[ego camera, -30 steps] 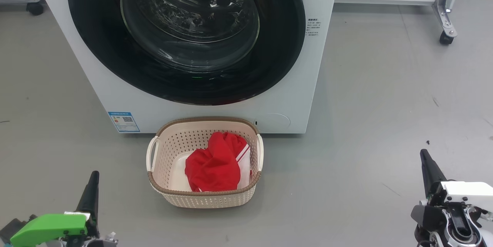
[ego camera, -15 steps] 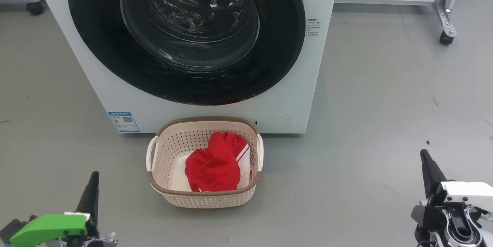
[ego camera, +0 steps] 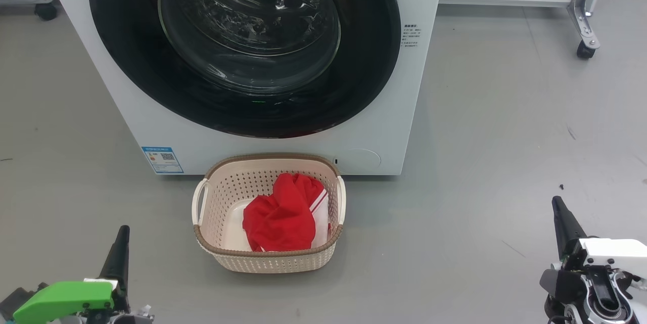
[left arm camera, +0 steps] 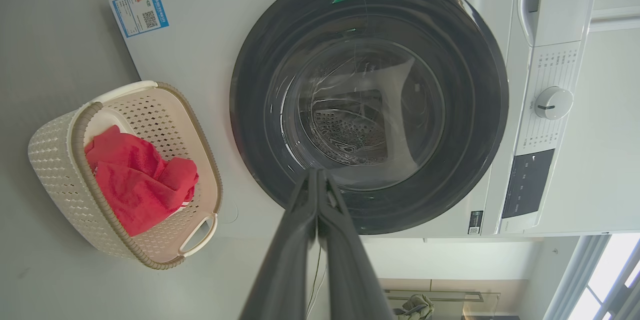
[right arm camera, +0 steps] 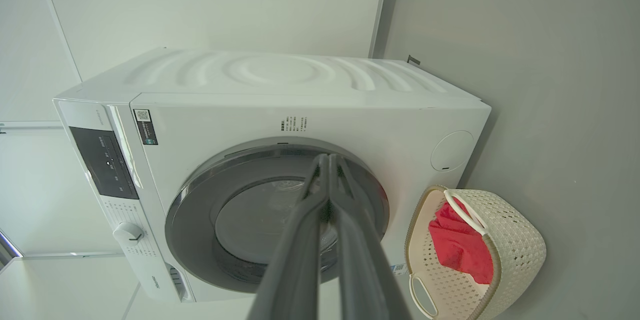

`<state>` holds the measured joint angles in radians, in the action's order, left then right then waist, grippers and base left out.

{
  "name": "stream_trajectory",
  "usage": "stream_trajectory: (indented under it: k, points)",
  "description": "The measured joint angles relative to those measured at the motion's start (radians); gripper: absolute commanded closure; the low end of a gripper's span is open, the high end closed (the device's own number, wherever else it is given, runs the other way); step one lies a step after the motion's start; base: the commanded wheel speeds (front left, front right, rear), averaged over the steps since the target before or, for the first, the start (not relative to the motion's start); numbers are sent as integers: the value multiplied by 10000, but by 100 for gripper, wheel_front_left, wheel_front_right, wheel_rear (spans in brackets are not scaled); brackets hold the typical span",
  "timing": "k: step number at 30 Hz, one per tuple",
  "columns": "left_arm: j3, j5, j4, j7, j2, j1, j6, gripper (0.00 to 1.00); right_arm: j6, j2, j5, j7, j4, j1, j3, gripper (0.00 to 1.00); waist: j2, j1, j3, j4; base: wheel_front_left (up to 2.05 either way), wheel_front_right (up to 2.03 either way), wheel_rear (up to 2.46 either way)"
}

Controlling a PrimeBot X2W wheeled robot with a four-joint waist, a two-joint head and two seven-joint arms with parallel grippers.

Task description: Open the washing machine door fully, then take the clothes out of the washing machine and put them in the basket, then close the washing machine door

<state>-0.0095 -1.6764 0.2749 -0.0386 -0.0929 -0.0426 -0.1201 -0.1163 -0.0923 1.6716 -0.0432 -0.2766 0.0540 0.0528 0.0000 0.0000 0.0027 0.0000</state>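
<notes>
The grey floor [ego camera: 485,127] carries a few dark scuffs and a small black speck [ego camera: 561,186]. A chrome leg [ego camera: 580,20] on a black caster [ego camera: 585,51] stands at the far right; another caster [ego camera: 46,11] sits far left.

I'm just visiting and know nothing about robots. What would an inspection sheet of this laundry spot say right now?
surface: grey floor, flat.
job's things: washing machine door shut on the washing machine; red clothes inside the basket before it.
clutter: small dark specks on the floor.
claws: left claw and right claw shut, empty, apart from the basket.
cables: thin wire by the left claw's fingers.
surroundings: wheeled metal leg, white wall.
</notes>
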Motion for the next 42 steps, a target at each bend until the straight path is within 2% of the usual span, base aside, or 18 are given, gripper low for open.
stream_trajectory:
  k: [42]
  points:
    - [35,0,27,-42,10,-17,-2,100,-50,8,-2,-50,-35,6,44,100,0,0,-1,0,0,0,0]
